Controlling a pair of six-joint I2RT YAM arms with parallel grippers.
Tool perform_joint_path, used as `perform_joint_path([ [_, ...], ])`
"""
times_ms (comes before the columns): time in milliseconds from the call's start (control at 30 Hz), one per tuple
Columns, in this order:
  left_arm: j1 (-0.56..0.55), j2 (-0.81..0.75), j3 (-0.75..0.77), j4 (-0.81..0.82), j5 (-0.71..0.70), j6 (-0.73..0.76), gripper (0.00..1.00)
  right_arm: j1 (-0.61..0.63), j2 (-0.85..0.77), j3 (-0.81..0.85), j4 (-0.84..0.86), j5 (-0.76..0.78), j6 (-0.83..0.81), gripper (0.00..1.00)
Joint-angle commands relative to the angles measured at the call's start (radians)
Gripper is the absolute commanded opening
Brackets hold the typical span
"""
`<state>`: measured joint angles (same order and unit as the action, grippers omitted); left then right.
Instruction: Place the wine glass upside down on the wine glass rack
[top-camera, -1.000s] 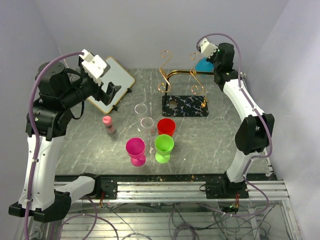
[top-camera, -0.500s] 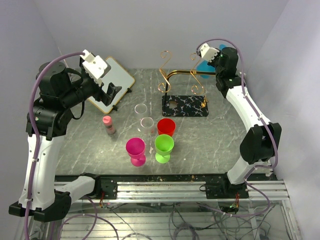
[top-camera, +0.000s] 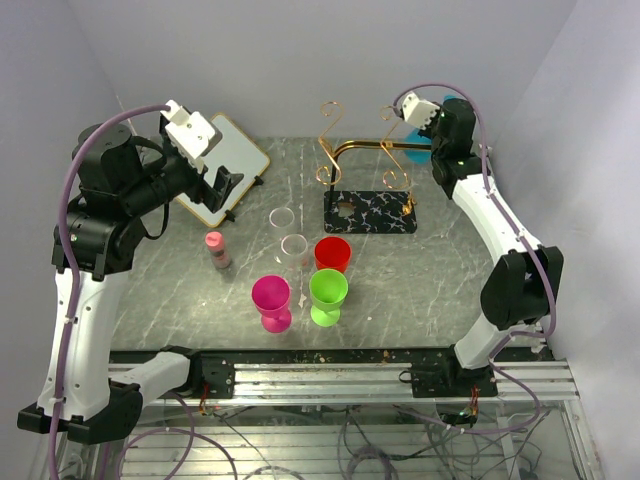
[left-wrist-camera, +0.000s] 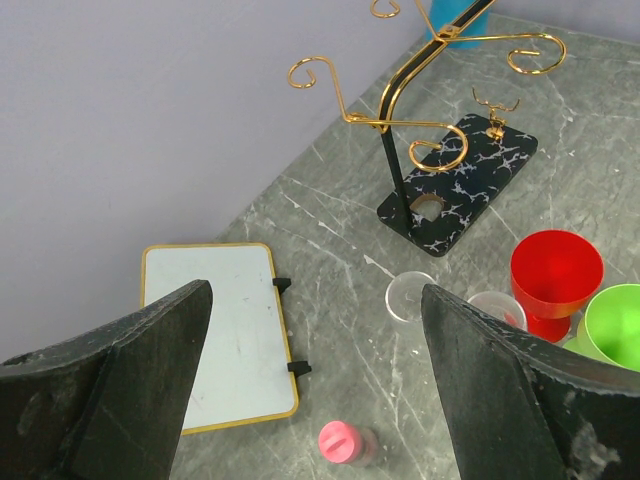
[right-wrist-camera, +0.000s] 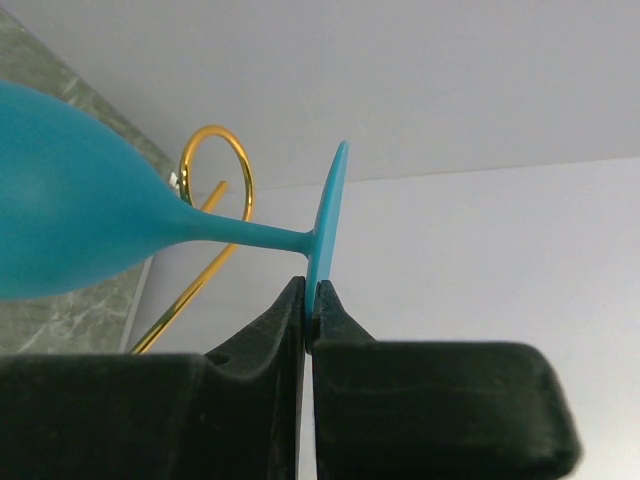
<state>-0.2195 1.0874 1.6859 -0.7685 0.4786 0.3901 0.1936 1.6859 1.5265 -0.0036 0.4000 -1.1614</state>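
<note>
My right gripper (right-wrist-camera: 308, 300) pinches the teal plastic wine glass (right-wrist-camera: 70, 235) by its foot, beside the gold wire rack (top-camera: 370, 212) — left gripper (left-wrist-camera: 312, 310) gapes wide.

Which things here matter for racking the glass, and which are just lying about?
Job: blue wine glass, pinched by its foot in the right gripper; wine glass rack.
Lying about: red goblet, green goblet, pink goblet, two clear glasses, pink-capped bottle, white board.

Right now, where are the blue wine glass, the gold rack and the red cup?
blue wine glass (right-wrist-camera: 90, 195), right wrist view, on its bowl.
wine glass rack (top-camera: 375, 212), top external view, on its black base.
red cup (left-wrist-camera: 556, 272), left wrist view, inside its open mouth.
</note>
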Motion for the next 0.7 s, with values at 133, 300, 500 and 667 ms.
perform_joint_path([
  [133,0.008,-0.017,0.018,-0.008,0.025,0.018,0.96,-0.021,-0.03,0.004,0.039,0.035,-0.022,0.0],
  [300,0.008,-0.018,0.016,-0.008,0.028,0.017,0.96,-0.034,-0.005,0.016,0.061,0.059,-0.039,0.0],
  [500,0.008,-0.018,0.009,-0.012,0.027,0.027,0.96,-0.049,0.023,0.037,0.068,0.06,-0.045,0.0],
  [667,0.008,-0.013,0.016,-0.014,0.031,0.027,0.97,-0.059,0.066,0.086,0.064,0.054,-0.045,0.0],
])
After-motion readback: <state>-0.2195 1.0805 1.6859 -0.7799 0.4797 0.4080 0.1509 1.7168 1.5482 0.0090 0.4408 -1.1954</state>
